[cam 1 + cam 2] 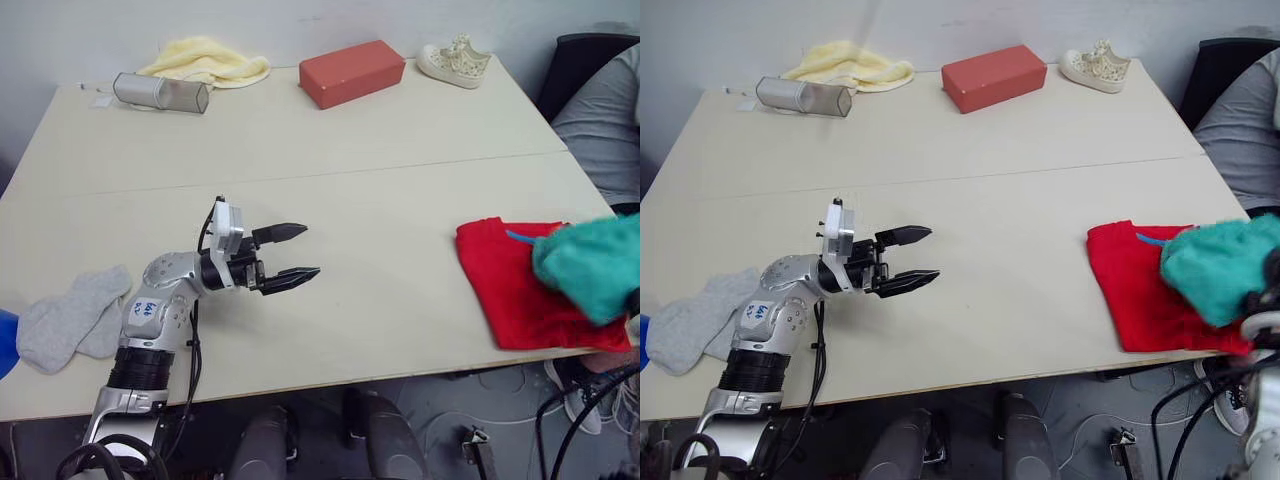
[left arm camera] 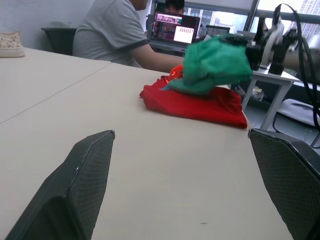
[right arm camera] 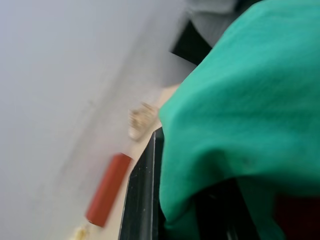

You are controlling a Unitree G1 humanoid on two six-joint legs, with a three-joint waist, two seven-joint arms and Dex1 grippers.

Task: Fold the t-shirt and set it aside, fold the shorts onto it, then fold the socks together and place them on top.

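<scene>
At about eight o'clock on the table [image 1: 400,190], close to the near left edge, the socks [image 1: 70,318] lie flat, one overlapping the other. They look light, limp and knitted, so they should bunch easily; a pinch through both layers where they overlap would likely lift the pair together, while a grip on one toe would probably drag only that sock.

Just right of them, at about seven o'clock, the left gripper [image 1: 298,252] hovers above bare tabletop with its two fingers spread apart and nothing between them, pointing toward three o'clock.

Far across at four o'clock, by the near right edge, the t-shirt [image 1: 505,285] rests folded into a flat red pad. It is soft and would probably shift if pushed sideways.

Above its right part hangs the shorts [image 1: 585,265], a bunched teal bundle carried by the right gripper [image 3: 200,210], whose fingers are buried in the cloth and clamped on it. The fabric drapes and sags, so it will likely need spreading flat once lowered; the waistband, hidden now, would be the firmest place to hold.
</scene>
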